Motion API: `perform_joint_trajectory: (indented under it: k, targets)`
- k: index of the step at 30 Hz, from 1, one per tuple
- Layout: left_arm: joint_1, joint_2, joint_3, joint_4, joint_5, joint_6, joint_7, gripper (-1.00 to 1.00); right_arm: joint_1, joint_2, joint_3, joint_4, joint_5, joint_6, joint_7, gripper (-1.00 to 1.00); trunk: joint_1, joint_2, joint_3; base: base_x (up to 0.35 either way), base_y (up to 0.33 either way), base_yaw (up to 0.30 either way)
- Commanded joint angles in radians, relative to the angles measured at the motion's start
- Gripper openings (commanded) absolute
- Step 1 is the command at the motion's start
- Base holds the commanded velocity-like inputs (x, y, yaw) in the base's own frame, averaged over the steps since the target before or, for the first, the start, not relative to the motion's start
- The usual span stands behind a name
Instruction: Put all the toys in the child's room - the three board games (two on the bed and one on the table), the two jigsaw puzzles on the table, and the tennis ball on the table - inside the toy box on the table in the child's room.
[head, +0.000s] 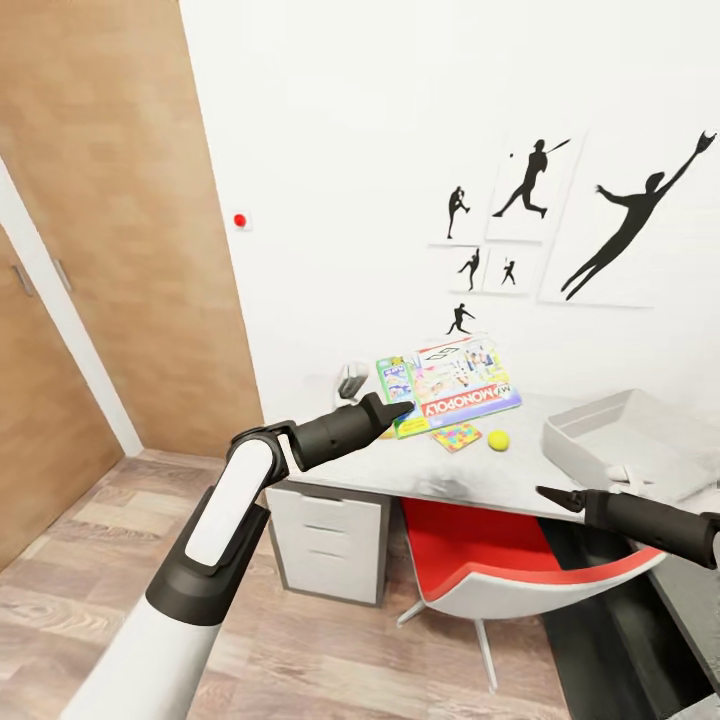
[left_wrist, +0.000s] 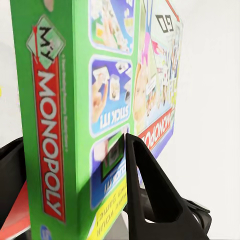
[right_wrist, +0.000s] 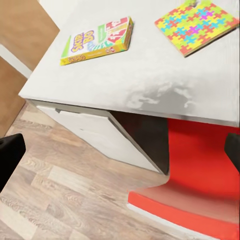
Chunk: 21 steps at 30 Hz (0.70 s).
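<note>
Your left arm reached forward from the lower left of the head view, bent at the elbow, its forearm angled up toward the table (head: 470, 480). Your left gripper (head: 400, 408) was clamped on the Monopoly box (head: 455, 385), held tilted above the tabletop with its red band toward you. In the left wrist view, the fingers (left_wrist: 150, 190) pressed the box's green edge (left_wrist: 55, 125) from both sides.

Your right arm stretched in low from the right edge, forearm nearly level, with the right gripper (head: 556, 495) pointing left just past the table's near edge, above the red chair (head: 480, 545). You could tell from the pictures that its jaws were apart.

On the table, a jigsaw puzzle (head: 457, 436) lay flat under the held box, with the tennis ball (head: 498, 440) just beside it. The toy box (head: 625, 440) sat at the right. The right wrist view showed the Skip-Bo box (right_wrist: 97, 40) lying flat near the table's corner, apart from the puzzle (right_wrist: 196, 25).
</note>
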Motion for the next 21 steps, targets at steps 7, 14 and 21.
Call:
perform_joint_trajectory:
  k: [7, 14, 21]
  targets:
    - [-0.001, 0.0, 0.0, -0.001, 0.009, 0.0, 0.011, -1.0, -0.002, -0.002, -0.001, 0.0, -0.005, 0.007, -0.001, 1.0, 0.001, -0.002, 0.007, 0.0, 0.0, -0.192]
    - [-0.001, 0.0, -0.001, -0.001, 0.009, 0.001, 0.013, -1.0, -0.001, 0.0, -0.001, 0.0, -0.005, 0.007, -0.001, 1.0, 0.001, -0.002, 0.011, 0.064, 0.0, -0.083]
    - [-0.001, 0.001, -0.001, -0.001, 0.009, 0.002, 0.013, -1.0, -0.001, 0.002, -0.001, 0.0, -0.012, 0.007, -0.001, 1.0, 0.001, -0.002, 0.011, 0.268, 0.0, -0.017]
